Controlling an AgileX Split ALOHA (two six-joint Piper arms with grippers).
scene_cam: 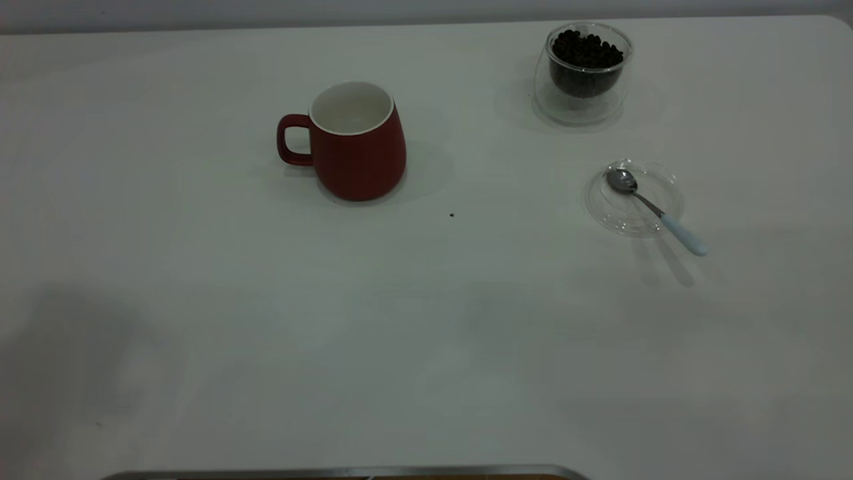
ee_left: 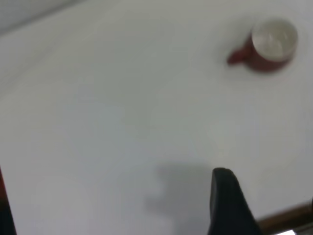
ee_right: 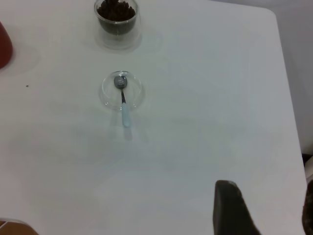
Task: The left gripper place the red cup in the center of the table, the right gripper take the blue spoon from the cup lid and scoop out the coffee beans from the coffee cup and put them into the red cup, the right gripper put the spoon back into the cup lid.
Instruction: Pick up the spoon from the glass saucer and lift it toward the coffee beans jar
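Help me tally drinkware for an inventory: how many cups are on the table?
2. The red cup stands upright near the table's middle, empty; the coffee cup, holding coffee beans, sits at the far right, behind the cup lid.

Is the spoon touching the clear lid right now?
Touching. In the exterior view the blue spoon lies with its metal bowl inside the cup lid, stem crossing the rim, handle sticking out over the table. The right wrist view agrees.
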